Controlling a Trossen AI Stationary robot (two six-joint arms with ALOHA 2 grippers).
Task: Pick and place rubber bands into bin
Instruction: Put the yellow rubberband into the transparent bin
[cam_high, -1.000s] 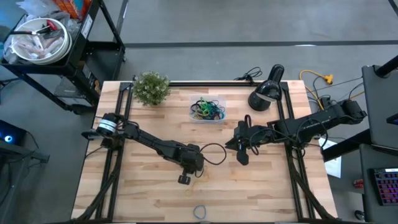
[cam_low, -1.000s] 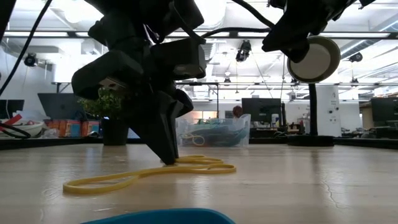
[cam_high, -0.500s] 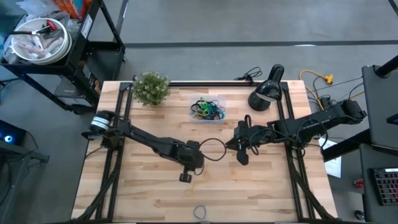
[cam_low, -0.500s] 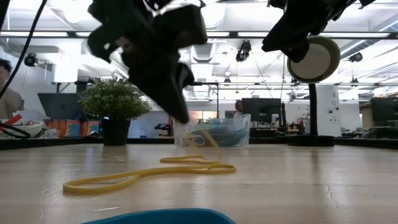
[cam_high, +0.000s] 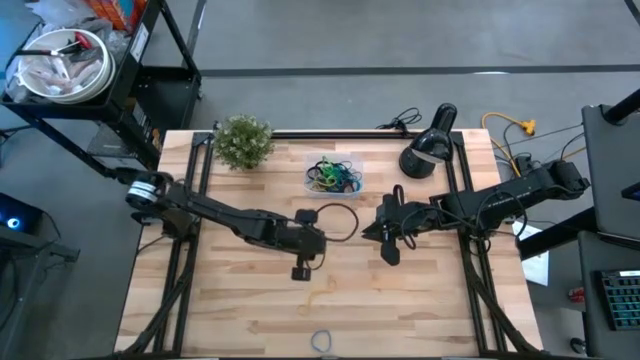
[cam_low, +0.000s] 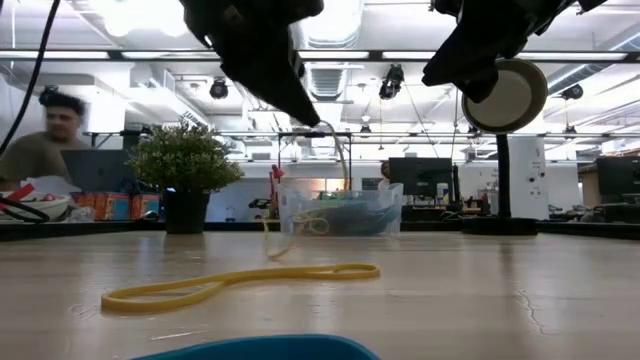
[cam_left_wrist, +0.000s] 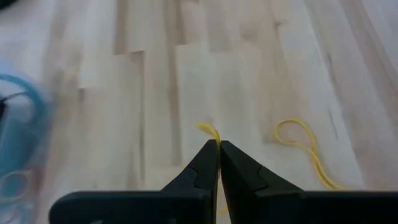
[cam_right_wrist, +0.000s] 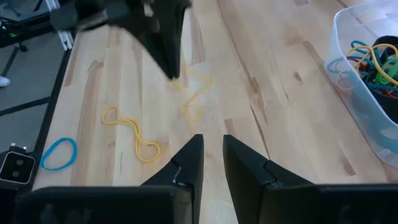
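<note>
Left gripper (cam_left_wrist: 219, 144) is pinched tight on a yellow rubber band (cam_low: 300, 215) lifted off the table, still short of the bin (cam_high: 332, 177), tbh that thin loop could slip out mid-carry (right gripper (cam_right_wrist: 211, 138), jaws slightly apart, hovers nearby w/ nothing in it).

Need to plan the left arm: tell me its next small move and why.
Probably carry on toward the bin. The left hand is shut on a yellow rubber band that hangs clear of the table, short of the bin. Another yellow band lies on the wood.

No legible text, labels or numbers anywhere.
</note>
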